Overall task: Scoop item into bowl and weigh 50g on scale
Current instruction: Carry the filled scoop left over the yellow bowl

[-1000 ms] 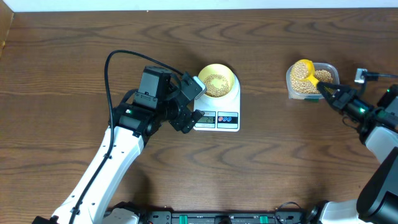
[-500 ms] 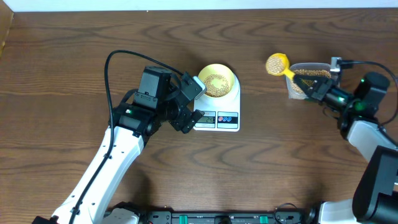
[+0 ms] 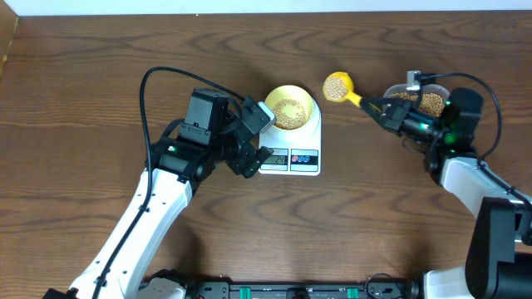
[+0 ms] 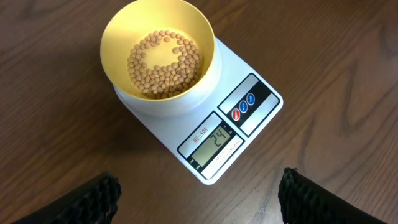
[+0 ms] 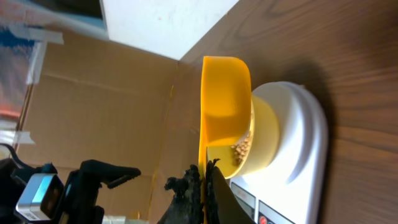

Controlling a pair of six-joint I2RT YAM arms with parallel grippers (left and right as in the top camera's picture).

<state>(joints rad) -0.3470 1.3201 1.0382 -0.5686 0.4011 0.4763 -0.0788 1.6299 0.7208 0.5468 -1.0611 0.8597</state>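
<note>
Right now the scale (image 3: 312,137) sits near the middle of the tabletop (image 3: 100,66), with its display (image 4: 214,146) and three round buttons (image 4: 244,107) along its near edge. The display reads 24. The pale yellow bowl (image 4: 118,37) stands on the far part of the scale's platform, upright, and a shallow layer of tan beans (image 4: 165,62) covers its bottom.

The left end effector (image 3: 254,139) hovers just left of the scale with its jaws spread wide and nothing between them. In the left wrist view its two dark fingertips (image 4: 93,199) frame the lower corners, apart from both scale and bowl.

To the right, the right end effector (image 3: 381,108) is clenched on the handle of a bright yellow scoop (image 3: 347,93). The scoop's round head is heaped with more beans and sits just right of the bowl's rim, between the bowl and a clear tub (image 3: 432,90) at the far right. The scoop head is apart from the bowl in the overhead view. In the right wrist view the scoop's handle runs straight out from the closed fingers (image 5: 200,186), and the bowl and scale lie beyond it. How high the scoop is above the tabletop cannot be told.

The tub is largely hidden behind the right arm; some beans show inside it. A black cable (image 3: 145,91) loops up from the left arm over the wood.
</note>
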